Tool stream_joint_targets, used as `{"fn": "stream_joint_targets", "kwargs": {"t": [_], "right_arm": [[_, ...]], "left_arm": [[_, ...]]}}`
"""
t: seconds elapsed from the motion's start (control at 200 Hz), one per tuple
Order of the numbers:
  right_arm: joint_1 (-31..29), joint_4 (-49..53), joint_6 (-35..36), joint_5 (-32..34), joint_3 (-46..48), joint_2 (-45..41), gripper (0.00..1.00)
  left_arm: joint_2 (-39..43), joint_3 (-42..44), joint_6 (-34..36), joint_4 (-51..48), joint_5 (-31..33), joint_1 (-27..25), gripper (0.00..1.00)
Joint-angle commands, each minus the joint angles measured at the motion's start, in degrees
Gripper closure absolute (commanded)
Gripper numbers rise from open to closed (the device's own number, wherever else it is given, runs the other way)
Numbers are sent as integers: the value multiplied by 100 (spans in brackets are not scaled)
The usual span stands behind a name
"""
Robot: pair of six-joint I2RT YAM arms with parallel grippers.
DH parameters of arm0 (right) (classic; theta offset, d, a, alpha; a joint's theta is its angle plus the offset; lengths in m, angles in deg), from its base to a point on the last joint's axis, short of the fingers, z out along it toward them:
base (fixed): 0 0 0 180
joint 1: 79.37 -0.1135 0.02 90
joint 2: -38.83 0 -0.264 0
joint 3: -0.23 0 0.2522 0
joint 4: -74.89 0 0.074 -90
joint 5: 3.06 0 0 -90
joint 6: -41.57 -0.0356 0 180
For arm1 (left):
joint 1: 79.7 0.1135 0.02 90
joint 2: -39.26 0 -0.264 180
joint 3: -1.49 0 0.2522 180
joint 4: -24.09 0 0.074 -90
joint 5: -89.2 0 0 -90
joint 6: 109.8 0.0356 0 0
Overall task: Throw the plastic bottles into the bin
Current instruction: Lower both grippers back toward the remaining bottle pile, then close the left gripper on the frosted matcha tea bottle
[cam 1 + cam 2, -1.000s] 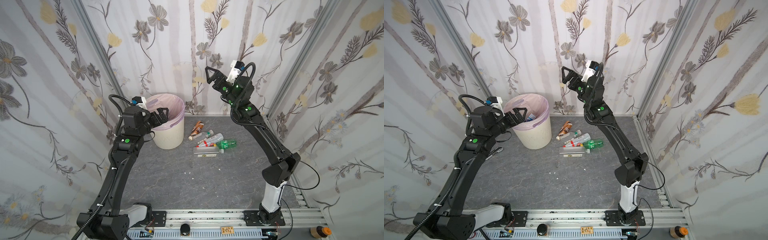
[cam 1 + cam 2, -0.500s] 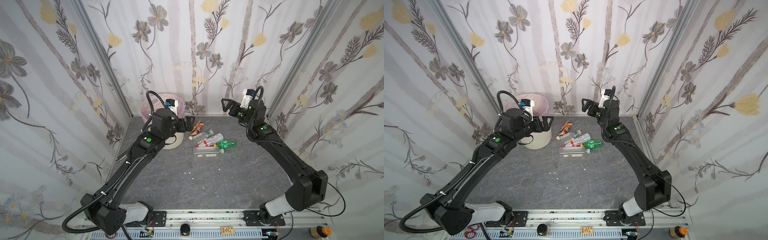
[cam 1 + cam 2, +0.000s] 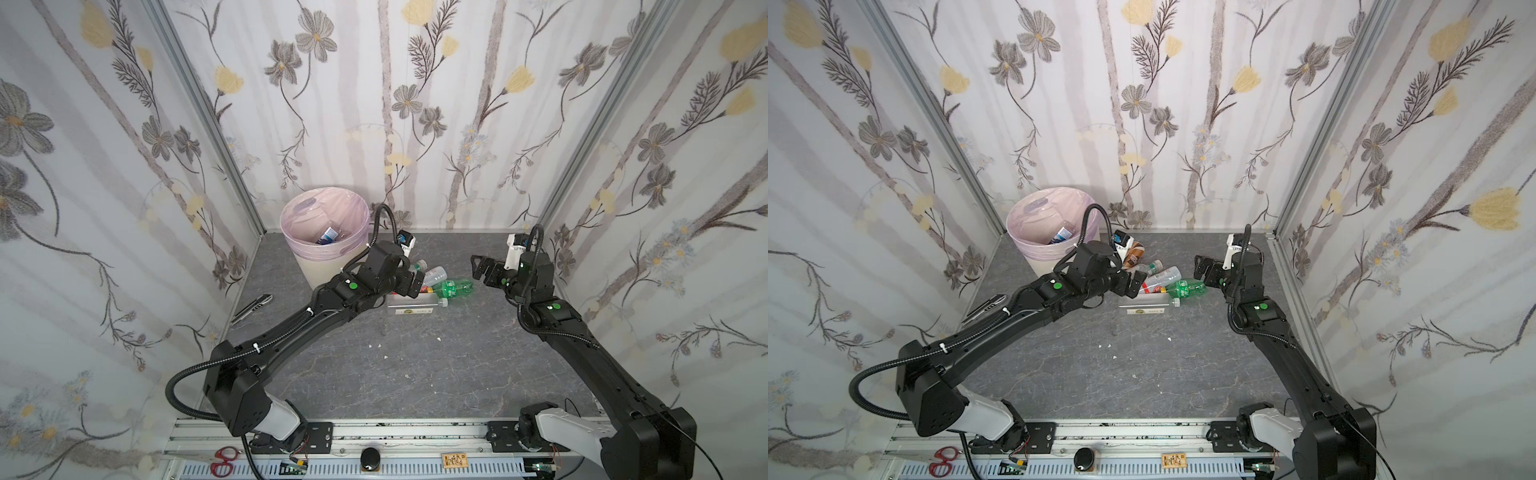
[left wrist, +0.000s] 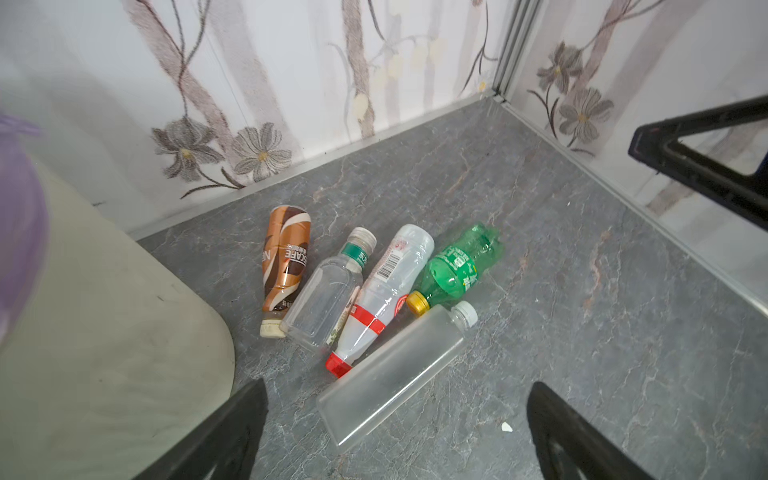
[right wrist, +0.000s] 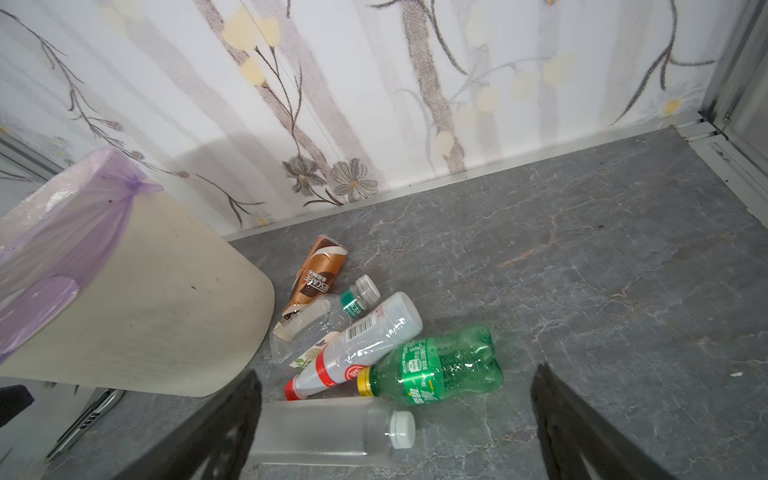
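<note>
Grey tabletop (image 3: 415, 365). Bin (image 3: 309, 270) upright in back-left corner, bag-lined, a bottle visible (image 3: 330, 236) inside. Left gripper (image 3: 409, 284) low at left edge of the pile (image 4: 386, 282) — jaws released, empty. Right gripper (image 3: 481, 270) near pile's right, jaws spread wide too, empty. Pile on tabletop just beside bin — five lying bottles touching: brown, two clear, green, frosted flat. White crumbs (image 3: 376, 345) scattered mid-tabletop.
</note>
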Motion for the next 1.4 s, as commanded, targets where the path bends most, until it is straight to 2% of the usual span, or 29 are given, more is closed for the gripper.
{"fn": "stream_joint_targets", "kwargs": {"t": [0.0,0.1,0.2,0.435,0.754,1.049,1.394], "right_arm": [[57,38,67,4,331,-141,0],[92,38,-34,-154,621,-205,0],[101,31,-158,-437,927,-224,0],[99,-249,-380,-798,1520,-336,0],[104,-272,-403,-883,1716,-485,0],[152,-270,-393,-832,1717,-496,0],[189,-292,-436,-815,1630,-452,0]], "left_arm": [[-361,-23,366,-164,290,-101,0],[-809,-139,470,-376,459,-248,0],[-1185,-159,534,-468,347,-280,0],[-2007,-467,595,-700,768,-280,0],[-2688,-729,946,-736,815,-282,2],[-2930,-887,975,-791,621,-254,7],[-2935,-758,880,-855,186,-266,17]]}}
